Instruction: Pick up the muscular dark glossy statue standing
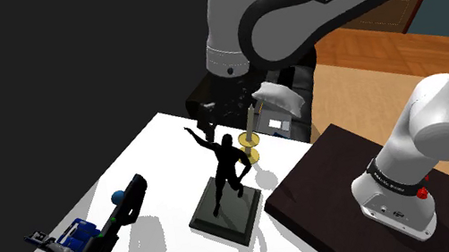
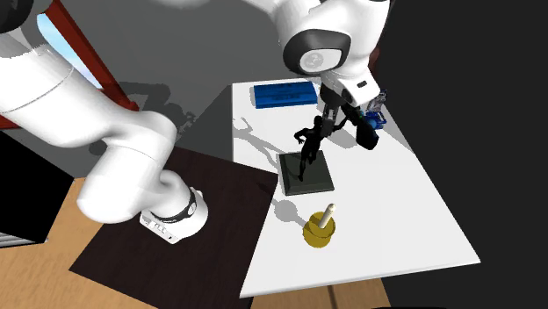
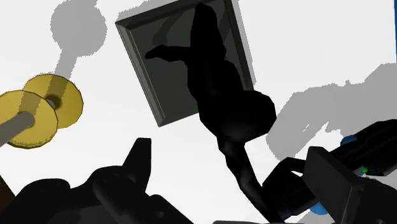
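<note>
The glossy black statue (image 1: 227, 167) stands upright on its dark square base (image 1: 226, 214) in the middle of the white table (image 1: 147, 167), one arm raised. My black gripper (image 1: 204, 118) hangs right at that raised arm. In the second exterior view the gripper (image 2: 336, 119) is just above and beside the statue (image 2: 309, 146). In the wrist view the statue (image 3: 224, 89) is seen from above its base (image 3: 153, 70), and its raised arm runs up between my open gripper (image 3: 229, 167) fingers (image 3: 137, 167). I cannot tell whether they touch it.
A yellow candle holder (image 1: 253, 145) with a pale candle stands close behind the statue. A long black object (image 1: 113, 235) and a blue item (image 1: 77, 231) lie at the shoulder view's left. A flat blue box (image 2: 283, 92) lies at the table's far end. The dark stand (image 1: 331, 189) borders the table.
</note>
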`<action>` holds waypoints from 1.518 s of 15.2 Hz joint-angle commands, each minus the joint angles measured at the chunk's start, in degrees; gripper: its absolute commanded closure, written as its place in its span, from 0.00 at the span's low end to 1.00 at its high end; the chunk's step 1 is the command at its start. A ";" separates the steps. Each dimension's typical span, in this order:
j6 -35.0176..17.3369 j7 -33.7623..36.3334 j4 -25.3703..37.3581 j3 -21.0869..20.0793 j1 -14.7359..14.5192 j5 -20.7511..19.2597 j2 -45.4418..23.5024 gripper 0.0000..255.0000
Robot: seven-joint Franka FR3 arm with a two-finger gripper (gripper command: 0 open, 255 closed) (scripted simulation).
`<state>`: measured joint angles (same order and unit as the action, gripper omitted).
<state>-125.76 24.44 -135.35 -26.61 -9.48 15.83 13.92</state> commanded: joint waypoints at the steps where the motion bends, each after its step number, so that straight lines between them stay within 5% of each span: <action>1: -2.45 0.98 0.10 -0.88 -0.13 -0.24 -2.17 0.00; 9: -8.02 1.08 -2.49 -1.62 -0.11 -0.78 -5.29 0.00; 10: -8.06 1.10 -2.59 -1.64 -0.15 -0.72 -5.21 1.00; 23: -4.62 0.99 -0.97 -1.17 -0.13 -0.40 -3.31 1.00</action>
<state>-131.20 25.54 -136.63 -27.94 -9.62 15.28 10.03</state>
